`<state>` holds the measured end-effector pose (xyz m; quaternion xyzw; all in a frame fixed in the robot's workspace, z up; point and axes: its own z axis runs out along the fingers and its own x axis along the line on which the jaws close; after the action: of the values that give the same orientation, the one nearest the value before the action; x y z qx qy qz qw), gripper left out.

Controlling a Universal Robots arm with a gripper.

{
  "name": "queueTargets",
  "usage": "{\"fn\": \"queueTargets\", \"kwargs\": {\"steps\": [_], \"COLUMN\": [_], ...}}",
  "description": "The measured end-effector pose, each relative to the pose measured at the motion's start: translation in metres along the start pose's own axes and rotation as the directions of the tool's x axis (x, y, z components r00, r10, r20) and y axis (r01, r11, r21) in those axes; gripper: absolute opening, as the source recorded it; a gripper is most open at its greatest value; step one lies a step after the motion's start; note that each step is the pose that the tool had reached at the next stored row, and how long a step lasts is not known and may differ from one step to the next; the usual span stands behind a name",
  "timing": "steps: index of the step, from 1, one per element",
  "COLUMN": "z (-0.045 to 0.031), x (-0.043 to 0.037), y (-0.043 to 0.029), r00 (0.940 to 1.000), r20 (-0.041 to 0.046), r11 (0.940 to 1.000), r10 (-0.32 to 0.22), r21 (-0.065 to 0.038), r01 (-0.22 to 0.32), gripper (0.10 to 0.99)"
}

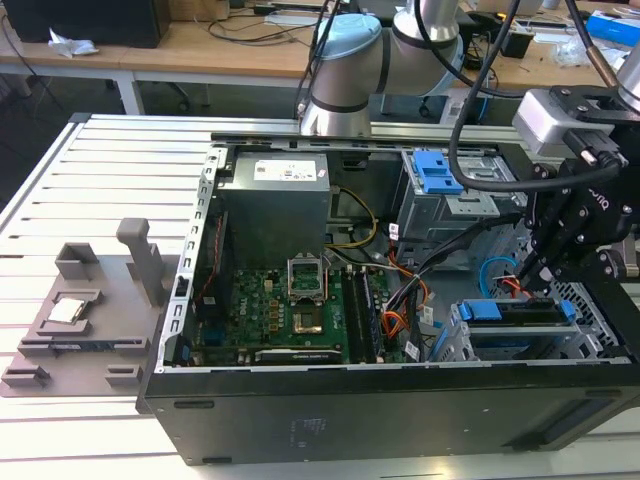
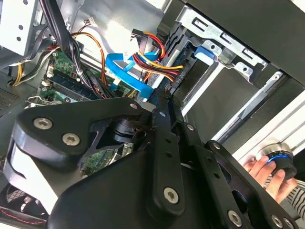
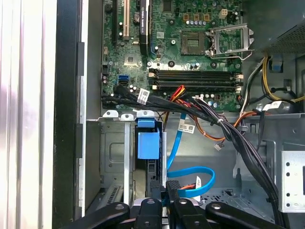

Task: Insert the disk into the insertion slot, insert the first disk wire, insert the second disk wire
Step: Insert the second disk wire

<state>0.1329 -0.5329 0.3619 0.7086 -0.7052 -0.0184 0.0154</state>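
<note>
**Tool at the drive bay, over the cable plugs**

Across the exterior view from its left to its right: a grey fixture tray [image 1: 75, 320] lies on the slatted counter [image 1: 110, 180], then comes the open computer case [image 1: 350, 420] with its green motherboard [image 1: 280, 310], and at the far side the drive bay where the arm works.

At that end the disk [image 1: 515, 312] already sits edge-up in the insertion slot [image 1: 520, 345], its blue carrier showing along the top of the low silver cage. The taller grey cage with the blue latch [image 1: 437, 172] stands behind it, well apart.

The tool [image 1: 545, 275] hangs right at the disk's end facing away from the motherboard, just above the slot. In the first wrist view its fingers [image 3: 177, 205] are drawn close together around a small dark plug with red and orange wires, which I judge to be a cable connector; what exactly is pinched I cannot tell for sure.

The second disk wire [image 3: 190, 169] loops in light blue just beside the fingertips, behind the slot in the exterior view. The disk's long axis runs along the slot, and the plug end lies directly under the tool, so any insertion goes in along that axis.

A person's hand [image 2: 267, 171] rests on a knob outside the case, seen in the second wrist view.
</note>
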Motion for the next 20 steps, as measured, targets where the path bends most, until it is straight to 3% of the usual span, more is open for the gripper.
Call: {"fn": "queueTargets", "kwargs": {"steps": [7,17,20], "z": [0.0057,0.0105,0.0149], "x": [0.001,0.013,0.0133], "y": [-0.0003,-0.0003,-0.0005], "r00": [1.0,0.9991,0.999], "r20": [0.0017,0.0422,0.0444], "r11": [1.0,1.0,1.0], "r10": [0.0,-0.002,-0.003], "r21": [0.0,0.0,0.0], "r01": [0.0,0.002,0.003], "gripper": [0.165,0.165,0.165]}}
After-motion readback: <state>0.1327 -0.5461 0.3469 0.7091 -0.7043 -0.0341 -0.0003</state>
